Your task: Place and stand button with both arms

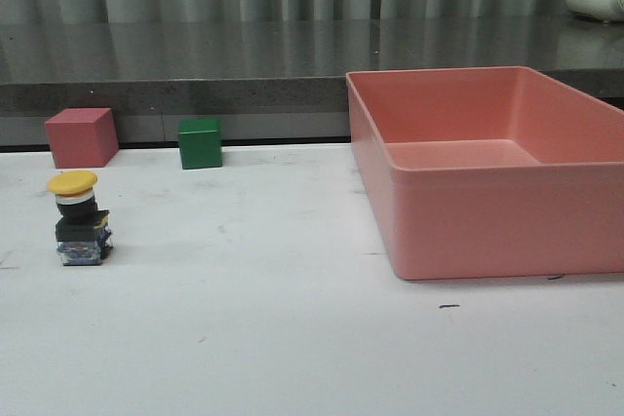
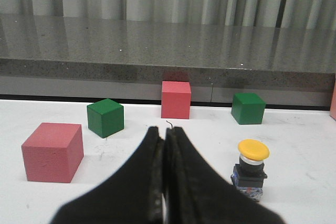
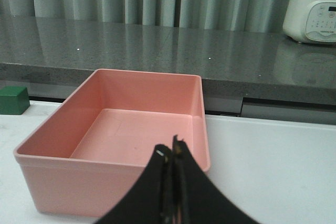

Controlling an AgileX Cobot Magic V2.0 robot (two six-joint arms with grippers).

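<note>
The button (image 1: 80,219) stands upright on the white table at the left, yellow cap on top, black body and bluish clear base below. The left wrist view shows the same button (image 2: 250,169) standing apart from my left gripper (image 2: 164,132), whose two black fingers are pressed together with nothing between them. My right gripper (image 3: 172,148) is likewise shut and empty, its tips in front of the pink bin's (image 3: 113,169) near wall. Neither arm shows in the front view.
A large pink bin (image 1: 507,216) fills the right side of the table. A pink cube (image 1: 82,137) and a green cube (image 1: 200,143) sit at the table's far edge. The left wrist view shows two pink cubes (image 2: 53,152) (image 2: 176,99) and two green cubes (image 2: 105,117) (image 2: 248,108). A raised grey counter (image 1: 244,60) runs behind.
</note>
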